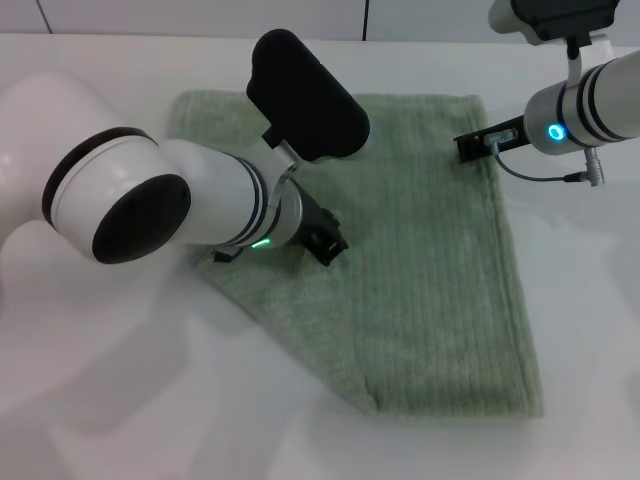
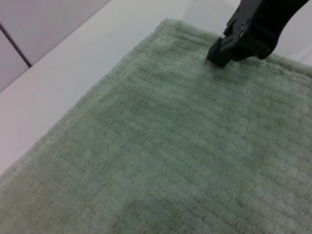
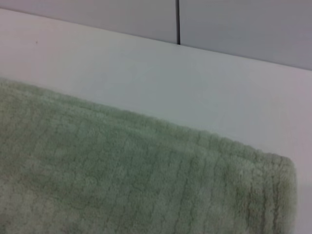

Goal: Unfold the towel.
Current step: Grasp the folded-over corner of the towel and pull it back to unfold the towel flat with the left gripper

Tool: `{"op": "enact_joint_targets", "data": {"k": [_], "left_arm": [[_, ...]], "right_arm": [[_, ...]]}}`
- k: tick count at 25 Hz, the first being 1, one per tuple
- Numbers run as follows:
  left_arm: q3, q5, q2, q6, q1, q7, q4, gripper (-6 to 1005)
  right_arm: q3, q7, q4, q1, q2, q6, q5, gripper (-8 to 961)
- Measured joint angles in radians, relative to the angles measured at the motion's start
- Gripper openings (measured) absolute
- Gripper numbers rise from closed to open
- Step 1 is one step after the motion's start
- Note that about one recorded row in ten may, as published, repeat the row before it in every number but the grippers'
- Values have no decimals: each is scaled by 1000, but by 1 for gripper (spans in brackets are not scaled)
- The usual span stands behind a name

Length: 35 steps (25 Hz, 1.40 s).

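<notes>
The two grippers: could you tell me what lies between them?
Only bare towel lies between the left gripper and the right gripper, as the head view shows.

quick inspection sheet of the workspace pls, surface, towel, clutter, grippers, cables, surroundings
surface: white tabletop, bare around the cloth
job's things: pale sage-green ribbed terry towel lying flat on the table, its near-left edge running on a diagonal; whether a fold remains, cannot tell
clutter: nothing seen
grippers: left gripper low over the towel's left part, black fingers in view on the cloth; right gripper at the towel's far right corner, its black tip down at the cloth
cables: grey cable looping under the right wrist, above the table
surroundings: pale wall panels with a dark seam behind the table
</notes>
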Motion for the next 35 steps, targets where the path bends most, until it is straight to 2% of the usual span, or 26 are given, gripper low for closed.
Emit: {"op": "enact_joint_targets", "data": {"k": [4, 9, 16, 23, 35], "left_arm": [[0, 18, 0, -45, 12, -9, -65, 86], [4, 92, 2, -100, 26, -80, -134, 22], [-2, 100, 5, -134, 43, -88, -191, 21], [-24, 101, 6, -172, 47, -86, -199, 21], [-79, 102, 5, -176, 109, -89, -264, 21]], "right_arm": [[0, 0, 0, 0, 0, 0, 0, -2], [0, 0, 1, 0, 0, 0, 0, -2], [0, 0, 3, 0, 0, 0, 0, -2], [0, 0, 4, 0, 0, 0, 0, -2], [0, 0, -1, -2, 0, -5, 0, -2]]}}
